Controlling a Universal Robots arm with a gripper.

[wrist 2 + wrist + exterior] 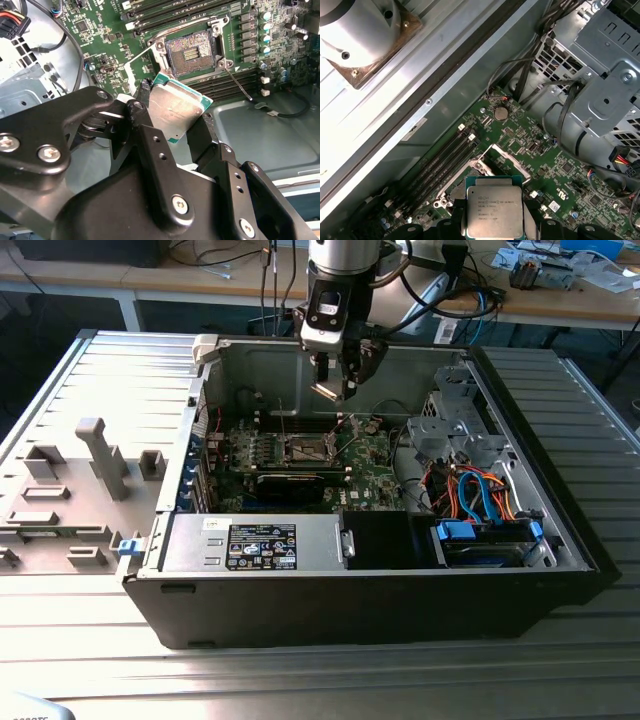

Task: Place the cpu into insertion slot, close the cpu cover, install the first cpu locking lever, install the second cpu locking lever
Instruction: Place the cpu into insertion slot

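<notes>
Ribbed metal bench (300, 680) nearest, with the open computer case (350, 610) lying on it. A grey fixture block (100, 455) sits on the bench at the exterior view's left, just beside the case. Inside the near wall are the power supply (260, 545) and, to the exterior view's right, a blue drive caddy (485, 538). Behind them lies the green motherboard (370, 475) with the insertion slot (305, 449) in its middle. The slot's contact field is exposed in the second wrist view. The cpu cover (511, 160) is swung up, standing at the slot's edge. The end effector (335, 388) hangs above the motherboard, over the slot and apart from it. It is clamped on the cpu (175, 107), with the black fingers (206, 132) pressing opposite edges. The cpu's silvery top faces the cameras in both wrist views. It looks tilted in the second wrist view and is clear of the slot. Farthest back is a wooden bench (150, 285) with cables.
</notes>
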